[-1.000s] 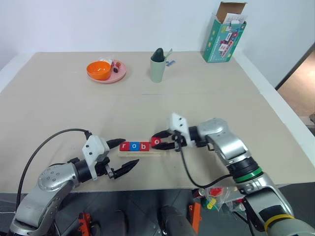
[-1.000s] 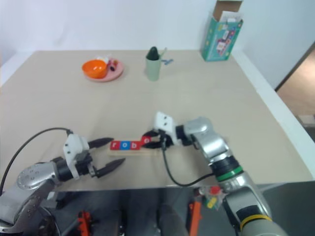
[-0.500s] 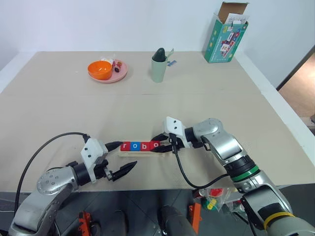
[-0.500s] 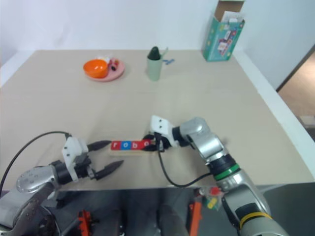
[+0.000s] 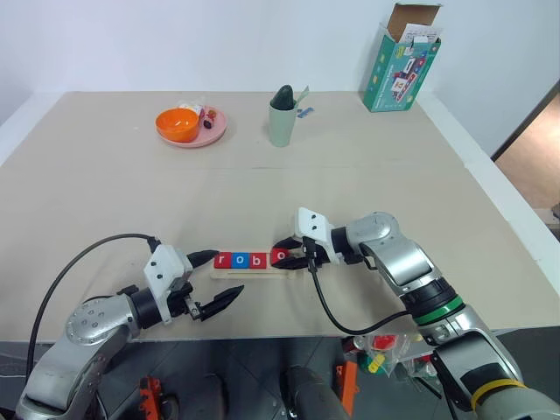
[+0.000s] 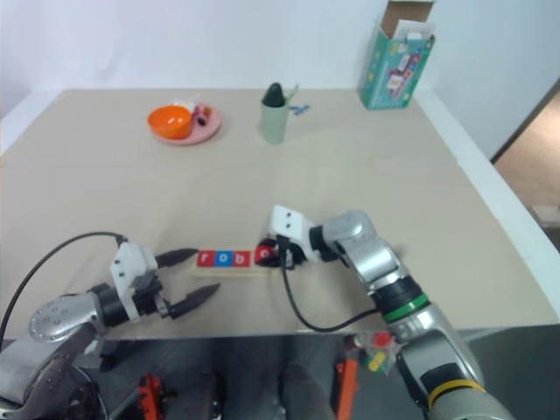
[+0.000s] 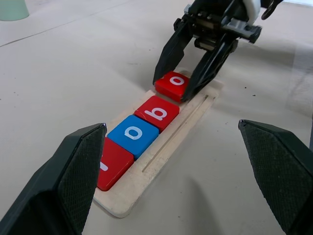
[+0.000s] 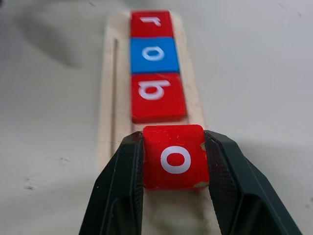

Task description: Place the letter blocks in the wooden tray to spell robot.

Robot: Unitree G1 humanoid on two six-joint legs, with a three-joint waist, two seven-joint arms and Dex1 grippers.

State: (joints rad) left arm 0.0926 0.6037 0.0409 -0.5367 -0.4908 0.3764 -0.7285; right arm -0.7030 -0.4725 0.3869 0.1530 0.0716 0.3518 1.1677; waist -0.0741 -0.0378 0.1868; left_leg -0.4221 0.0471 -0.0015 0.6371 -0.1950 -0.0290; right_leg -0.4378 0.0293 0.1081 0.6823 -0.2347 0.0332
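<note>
Wooden tray (image 7: pixel 161 164) lies left–right — right end effector (image 8: pixel 175 166) clamps red o block (image 8: pixel 174 157); left end effector (image 7: pixel 181 171) wide.

Four tiles on the wooden tray (image 7: pixel 161 159) carry white lowercase letters. A red tile (image 8: pixel 151 23) reads "r", a blue tile (image 8: pixel 153 54) reads "o", and a red tile (image 8: pixel 157 96) reads "b". Another red tile (image 8: pixel 174 156), just beside the "b" tile, reads "o". Print on the green box (image 5: pixel 399 74) at one o'clock is too small to read.
</note>
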